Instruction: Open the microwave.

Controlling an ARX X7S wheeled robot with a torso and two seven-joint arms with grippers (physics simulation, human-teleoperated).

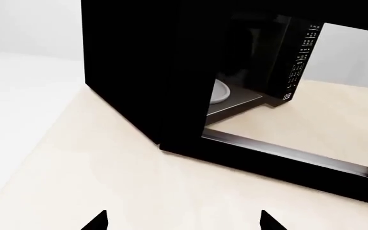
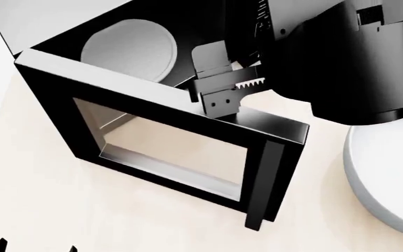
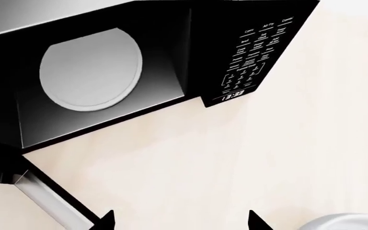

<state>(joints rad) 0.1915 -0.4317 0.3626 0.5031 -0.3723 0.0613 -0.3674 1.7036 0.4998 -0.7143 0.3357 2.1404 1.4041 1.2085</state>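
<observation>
The black microwave [image 2: 209, 21] stands on the beige counter with its door [image 2: 54, 105] swung wide open. The door's vertical handle [image 2: 268, 184] is at its free end. The round white turntable [image 2: 128, 50] shows inside the cavity. My right gripper [image 2: 222, 97] is open and empty, just behind the door's top edge in front of the cavity. In the right wrist view my right gripper [image 3: 180, 223] faces the turntable [image 3: 91, 69] and keypad [image 3: 254, 57]. My left gripper [image 1: 184, 223] is open and empty, low at the counter's front left [image 2: 33, 248], apart from the microwave [image 1: 139, 72].
A round white-grey dish [image 2: 383, 173] sits on the counter [image 2: 82, 210] to the right of the door's free end; its rim also shows in the right wrist view [image 3: 344, 223]. The counter's left edge meets a white surface [image 1: 17, 96].
</observation>
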